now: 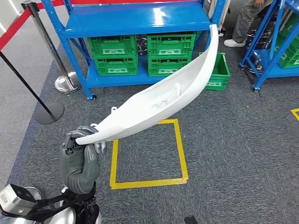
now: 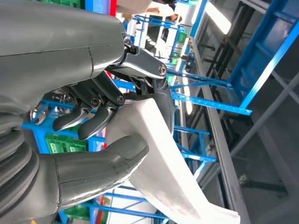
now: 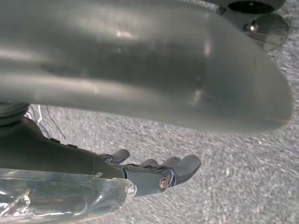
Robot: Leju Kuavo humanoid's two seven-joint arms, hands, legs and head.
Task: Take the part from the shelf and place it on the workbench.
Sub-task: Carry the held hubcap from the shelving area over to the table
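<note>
This looks like a factory or warehouse training area. A blue steel shelf rack [image 1: 135, 21] holds green plastic crates [image 1: 112, 53] on its lower level, with another green crate [image 1: 218, 70] on the grey carpet floor [image 1: 239, 154] beside it. In front of the rack a yellow tape square [image 1: 148, 154] marks the floor; to its left stand barrier posts [image 1: 53, 51] with red belts.

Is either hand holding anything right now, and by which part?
The left hand grips the long white part at its narrow near end; the right hand holds nothing.
</note>
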